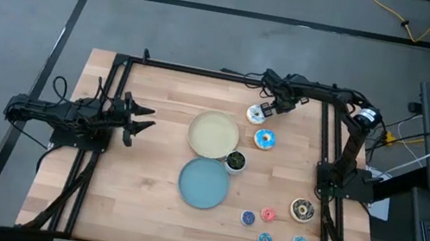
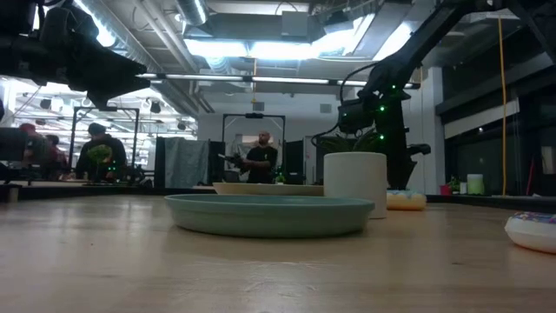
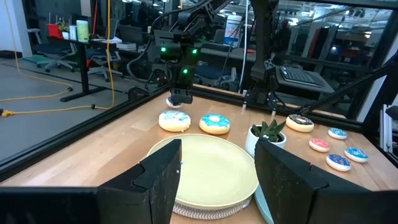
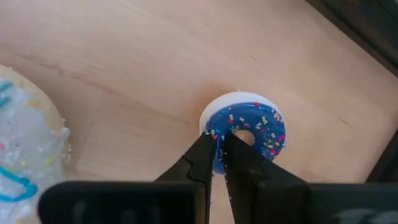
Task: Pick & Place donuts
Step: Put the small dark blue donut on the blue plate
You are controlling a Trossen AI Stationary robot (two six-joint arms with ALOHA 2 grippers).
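Observation:
My right gripper stands at the table's far right, pointing steeply down, shut on a tiny blue-iced donut with sprinkles. The white-iced donut lies just beside it, and the light-blue-iced one a little nearer. A dark brown donut and several tiny ones, one of them pink, lie at the near right. My left gripper waits open and level at the table's left, touching nothing. My right gripper pinches the tiny blue donut's ring on one side. One finger reaches into the hole and the other stands outside the rim. The fingers come from above, slanting down. The donut lies flat on the wood.
A cream plate and a blue plate sit mid-table, with a small cup holding a plant between them. A black frame runs along the table's far and right edges close to my right arm.

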